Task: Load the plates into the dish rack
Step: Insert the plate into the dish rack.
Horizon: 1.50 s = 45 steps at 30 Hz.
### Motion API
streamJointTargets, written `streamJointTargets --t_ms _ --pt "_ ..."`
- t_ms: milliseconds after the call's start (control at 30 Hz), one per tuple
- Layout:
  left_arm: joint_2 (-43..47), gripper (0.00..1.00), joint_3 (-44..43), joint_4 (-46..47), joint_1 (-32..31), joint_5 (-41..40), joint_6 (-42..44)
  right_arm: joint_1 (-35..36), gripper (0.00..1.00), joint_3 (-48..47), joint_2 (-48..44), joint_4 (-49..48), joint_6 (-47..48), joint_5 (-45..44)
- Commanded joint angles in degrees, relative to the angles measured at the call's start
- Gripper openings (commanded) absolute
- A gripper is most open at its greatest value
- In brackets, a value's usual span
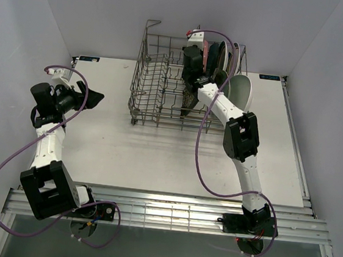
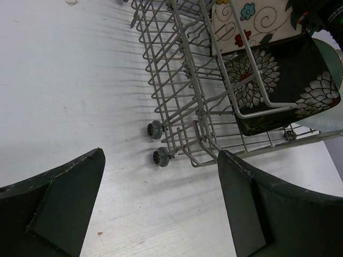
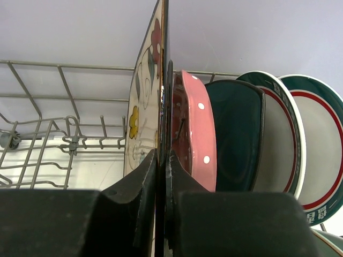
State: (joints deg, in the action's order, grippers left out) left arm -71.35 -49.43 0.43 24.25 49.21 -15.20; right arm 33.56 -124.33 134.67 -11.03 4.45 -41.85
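Note:
The grey wire dish rack (image 1: pixel 155 78) stands at the back middle of the table. My right gripper (image 3: pixel 162 158) is inside it, shut on the edge of the upright cream floral square plate (image 3: pixel 142 107). To its right stand the pink dotted plate (image 3: pixel 201 123), the dark teal square plate (image 3: pixel 236 134) and two teal-and-red-rimmed round plates (image 3: pixel 278 139). The dark floral square plate (image 2: pixel 278 80) leans in the rack nearer the front. A mint round plate (image 1: pixel 244 94) is at the rack's right end. My left gripper (image 1: pixel 95 99) is open and empty, above the table left of the rack.
The rack (image 2: pixel 177 80) has small grey wheels (image 2: pixel 154 130) at its near corner and tall wire sides. Its left half holds only upright tines (image 3: pixel 53 101). White walls close in the table on three sides. A metal rail runs along the near edge (image 1: pixel 163 210).

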Motion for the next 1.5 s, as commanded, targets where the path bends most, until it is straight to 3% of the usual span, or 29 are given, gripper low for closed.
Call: streamJointTargets --t_ms 0,200,367,800,1467 --pt "1.6 0.96 -0.9 -0.1 -0.2 0.4 0.7 -2.5 0.08 -4.5 0.1 -9.2 -4.0 1.9" --pt "1.7 0.96 -1.0 -0.1 -0.2 0.3 0.8 -2.3 0.08 2.3 -5.5 -9.6 -6.8 3.2" --pt "2.2 0.96 -1.1 -0.1 -0.2 0.3 1.1 -1.4 0.08 -4.1 -5.0 -3.4 -6.5 2.6" --pt "2.7 0.96 -1.2 -1.9 -0.2 0.3 1.4 -0.6 0.08 -5.8 -8.0 2.9 -7.0 3.3" --pt "3.1 0.96 -1.3 -2.4 -0.2 -0.1 1.9 3.5 0.08 -5.8 -8.9 2.2 -2.3 -0.6"
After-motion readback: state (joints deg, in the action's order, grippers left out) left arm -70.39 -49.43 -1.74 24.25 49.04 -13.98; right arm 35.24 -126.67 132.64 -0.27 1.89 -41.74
